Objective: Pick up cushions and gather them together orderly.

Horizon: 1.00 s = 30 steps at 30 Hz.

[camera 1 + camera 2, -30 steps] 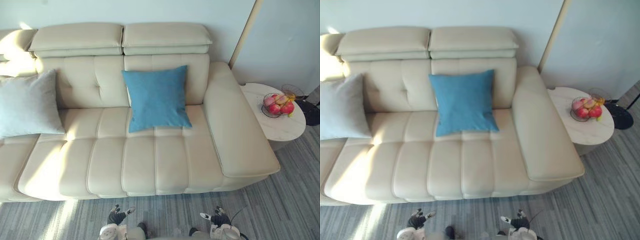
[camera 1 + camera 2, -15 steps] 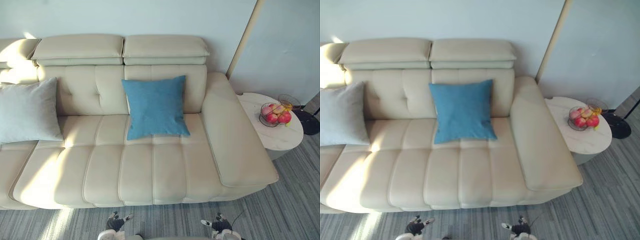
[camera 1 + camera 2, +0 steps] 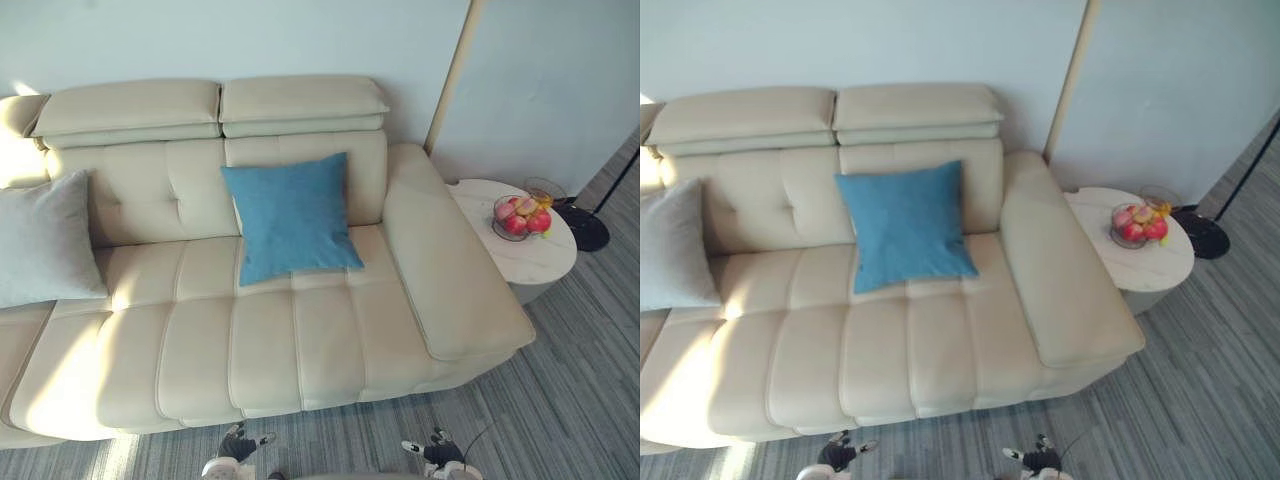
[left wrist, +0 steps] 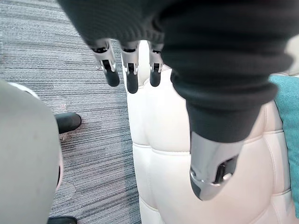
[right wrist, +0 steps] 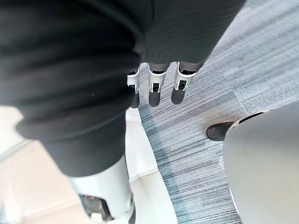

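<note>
Left eye view: blue cushion at 12 o'clock.
Looks soft, light; grab its edge. Loose, empty: left hand, right hand.

Cream leather sofa backed against the pale wall, round white side table just beside its arm, wire bowl of red fruit on it, grey striped floor

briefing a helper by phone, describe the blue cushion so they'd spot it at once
Find the cream sofa. Near its right armrest, the blue cushion leans on the backrest. It is the vivid one; the grey cushion sits far left.
</note>
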Available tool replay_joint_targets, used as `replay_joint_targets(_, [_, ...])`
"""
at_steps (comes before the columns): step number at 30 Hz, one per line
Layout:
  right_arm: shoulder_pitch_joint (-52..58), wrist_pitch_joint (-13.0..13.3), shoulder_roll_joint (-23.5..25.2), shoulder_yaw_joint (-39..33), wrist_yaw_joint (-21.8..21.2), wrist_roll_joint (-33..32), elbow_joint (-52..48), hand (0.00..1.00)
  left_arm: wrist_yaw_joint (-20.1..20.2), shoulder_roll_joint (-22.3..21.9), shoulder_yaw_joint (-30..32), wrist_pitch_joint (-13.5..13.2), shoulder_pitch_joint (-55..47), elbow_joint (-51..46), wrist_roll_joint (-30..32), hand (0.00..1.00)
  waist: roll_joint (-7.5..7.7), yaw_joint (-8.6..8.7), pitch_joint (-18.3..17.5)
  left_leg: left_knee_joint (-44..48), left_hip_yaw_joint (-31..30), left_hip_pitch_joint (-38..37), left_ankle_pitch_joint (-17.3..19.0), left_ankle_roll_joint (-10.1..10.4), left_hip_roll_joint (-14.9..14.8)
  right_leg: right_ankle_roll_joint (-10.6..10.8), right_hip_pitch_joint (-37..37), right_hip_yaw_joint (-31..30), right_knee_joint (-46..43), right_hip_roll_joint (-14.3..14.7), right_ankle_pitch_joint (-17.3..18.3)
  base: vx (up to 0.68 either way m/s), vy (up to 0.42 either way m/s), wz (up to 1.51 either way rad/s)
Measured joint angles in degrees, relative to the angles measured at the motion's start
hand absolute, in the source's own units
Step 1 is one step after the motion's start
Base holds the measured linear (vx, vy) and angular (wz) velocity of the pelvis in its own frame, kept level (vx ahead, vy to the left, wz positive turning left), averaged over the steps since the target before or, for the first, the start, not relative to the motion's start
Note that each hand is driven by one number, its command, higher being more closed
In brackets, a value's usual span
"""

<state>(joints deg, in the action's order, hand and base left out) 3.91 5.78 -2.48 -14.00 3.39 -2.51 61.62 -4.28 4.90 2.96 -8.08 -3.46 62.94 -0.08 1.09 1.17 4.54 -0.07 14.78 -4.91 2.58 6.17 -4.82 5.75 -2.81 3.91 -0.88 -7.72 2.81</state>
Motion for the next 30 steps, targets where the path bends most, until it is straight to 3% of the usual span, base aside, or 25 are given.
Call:
replay_joint_targets(3, [-0.61,-0.01,-0.91,-1.56,0.03,0.09,-0.04,0.00,0.13,-0.34,-0.03,-0.01,0.58,0.09,-0.04,0.00,-0.84,0.12,0.73,1.54,-2.23,1.14,2.57,0.10,-0.37,0.07,5.34,-6.43,-2.30,1.09,-0.09,-0.06,0.003,-1.11])
replay_joint_targets(5, [-1.26,-0.11,-1.00,-1.41,0.04,0.16,-0.38,0.00,0.18,-0.04,0.68,-0.06,0.68,-0.17,-0.05,0.00,-0.28,0.03,1.45,3.57,3.54,0.83,6.42,0.41,0.02,0.47,9.82,-15.64,-2.75,2.90,-2.42,-0.05,0.055,-2.11])
replay_joint_targets(7, [-2.46,-0.11,-0.88,-0.28,0.07,0.25,-0.43,0.00,0.23,0.71,0.49,-0.03,0.93,-0.12,0.38,0.00,0.00,0.22,1.69,5.00,8.45,0.86,7.53,-0.26,-0.41,0.26,12.25,-20.83,-1.87,4.43,-4.71,-0.01,0.026,-2.16])
replay_joint_targets(8, [-3.13,-0.35,-1.05,1.39,0.04,0.32,-0.36,0.00,0.24,1.38,0.40,-0.03,1.27,-0.05,1.12,0.00,-0.43,1.05,1.98,5.50,14.53,0.74,7.81,-0.22,-1.70,-2.19,14.47,-17.02,-1.36,5.66,-7.61,0.03,-0.017,-1.73])
replay_joint_targets(9, [-3.30,-0.42,-1.01,1.61,0.03,0.26,-0.37,0.00,0.20,1.70,0.41,0.00,1.29,0.12,1.17,0.00,-0.43,1.16,1.98,5.63,16.21,0.73,7.80,-0.26,-1.97,-3.35,15.01,-14.08,-1.40,5.82,-8.12,0.06,-0.063,-1.99])
replay_joint_targets(11, [-4.14,-0.58,-1.17,2.00,0.15,0.28,-0.45,0.00,0.26,2.96,0.46,0.10,2.67,0.07,1.23,0.00,-0.72,1.80,2.62,7.21,22.95,-0.82,7.88,-0.25,-3.75,-9.68,17.85,8.52,-5.29,4.46,-6.48,0.08,-0.115,-1.75])
replay_joint_targets(12, [-4.15,-0.58,-1.27,2.18,0.15,0.27,-0.43,0.00,0.26,3.01,0.54,0.11,2.72,0.06,1.23,0.00,-0.85,1.66,2.81,7.28,24.03,-1.74,7.88,-0.25,-3.87,-10.43,17.62,12.40,-6.05,4.10,-5.95,0.08,-0.158,-1.81])
replay_joint_targets(13, [-4.29,-0.55,-1.98,3.55,0.16,0.30,-0.43,0.00,0.20,2.98,0.66,0.12,2.66,-0.21,1.24,0.00,-1.65,1.67,3.27,7.33,27.39,-4.28,7.88,-0.24,-4.37,-13.48,17.17,23.83,-8.80,3.06,-3.53,0.08,-0.147,-1.44])
replay_joint_targets(14, [-4.80,-0.50,-2.27,3.98,0.15,0.30,-0.43,0.00,0.23,2.88,0.83,0.16,2.28,-0.20,1.27,0.00,-2.05,1.65,3.51,7.28,29.04,-5.52,7.89,-0.23,-4.42,-14.98,16.66,29.70,-10.32,2.38,-1.19,0.17,-0.218,-1.86])
replay_joint_targets(15, [-5.61,-0.45,-2.79,3.90,0.21,0.29,-0.46,0.00,0.39,1.89,1.86,0.20,2.38,-0.41,1.28,0.00,-3.35,1.90,3.62,7.14,32.46,-7.58,8.41,0.62,-4.65,-14.58,15.34,38.51,-13.64,1.10,3.27,0.18,-0.168,-1.26])
replay_joint_targets(16, [-5.60,-0.43,-2.99,3.63,0.31,0.30,-0.45,0.00,0.53,1.56,1.94,0.19,2.50,-0.43,1.28,0.00,-4.00,1.99,3.70,7.01,33.28,-7.90,8.65,1.01,-4.91,-14.00,15.22,39.73,-14.35,0.78,3.91,0.24,-0.189,-1.53])
replay_joint_targets(17, [-5.99,-0.43,-3.66,3.00,0.63,0.32,-0.66,0.00,0.77,0.82,2.14,0.31,3.87,-0.28,1.32,0.00,-5.61,2.49,4.53,7.02,34.67,-8.97,8.76,1.50,-5.72,-13.43,16.10,36.57,-15.36,3.03,4.55,0.18,-0.119,-1.02])
replay_joint_targets(19, [-6.17,-0.53,-3.96,2.97,0.67,0.30,-0.69,0.00,1.00,0.02,2.13,0.65,4.67,-0.14,1.54,0.00,-6.19,2.30,4.71,8.49,35.28,-9.52,7.93,2.80,-6.62,-13.75,16.34,34.34,-15.47,4.53,5.08,0.27,-0.172,-1.00])
replay_joint_targets(20, [-6.17,-0.65,-3.96,2.94,0.68,0.31,-0.54,0.00,1.25,-0.78,2.16,0.98,5.23,-0.20,1.96,0.00,-5.92,2.36,4.61,14.58,35.11,-8.93,6.95,4.18,-8.51,-14.05,16.21,31.83,-15.55,5.51,5.86,0.28,-0.169,-0.89])
replay_joint_targets(21, [-6.09,-0.65,-4.01,3.07,0.71,0.31,-0.52,0.00,1.31,-1.14,2.16,1.01,5.40,-0.13,2.24,0.00,-5.74,2.50,4.72,19.43,34.46,-8.14,6.62,3.73,-10.00,-13.99,15.60,30.47,-15.21,6.09,6.11,0.30,-0.146,-1.14])
replay_joint_targets(22, [-5.98,-0.63,-4.11,3.49,0.87,0.31,-0.04,0.00,1.75,-1.93,2.18,1.05,5.34,0.12,2.24,0.00,-5.48,2.40,4.87,33.50,30.65,-4.92,5.56,0.10,-14.62,-14.12,13.44,26.93,-13.14,7.61,6.20,0.27,-0.078,-1.24])
replay_joint_targets(23, [-6.02,-0.68,-3.88,3.65,1.08,0.28,0.40,0.00,2.14,-2.26,2.21,1.04,4.99,0.23,2.20,0.00,-5.28,2.16,5.13,43.75,26.86,-1.84,8.15,-3.43,-16.67,-14.54,11.51,23.96,-11.98,8.81,6.47,0.21,-0.056,-1.30])
replay_joint_targets(24, [-6.05,-0.68,-3.83,3.71,1.14,0.29,0.56,0.00,2.17,-2.29,2.23,1.04,4.86,0.37,2.20,0.00,-4.87,2.13,5.46,47.47,24.16,-0.25,9.58,-3.97,-16.65,-14.80,10.44,22.46,-11.78,9.07,6.74,0.17,-0.005,-1.35])
replay_joint_targets(26, [-5.98,-0.72,-3.40,3.96,1.17,0.26,0.91,0.00,2.14,-2.04,3.25,0.92,3.64,-0.55,2.04,0.00,-3.02,1.19,6.51,50.98,11.69,6.39,13.45,-1.61,-11.17,-15.01,6.49,14.57,-11.27,9.78,7.82,0.22,0.043,-1.68])
replay_joint_targets(28, [-6.18,-0.70,-3.02,3.83,1.15,0.26,2.23,0.00,2.06,-1.41,3.88,0.84,3.42,-0.95,1.94,0.00,-2.67,-0.55,6.72,46.26,5.76,10.44,14.56,-1.02,-8.01,-14.13,4.77,8.89,-11.29,10.06,7.35,0.22,0.118,-1.87])
replay_joint_targets(30, [-5.86,-0.75,-2.91,2.95,1.25,0.24,2.33,0.00,2.01,-1.50,4.23,0.83,3.24,-0.97,0.96,0.00,-2.46,-1.08,6.98,37.76,-0.69,14.37,14.72,-1.17,-4.74,-13.12,3.24,4.11,-10.80,9.95,7.47,0.22,0.151,-1.45])
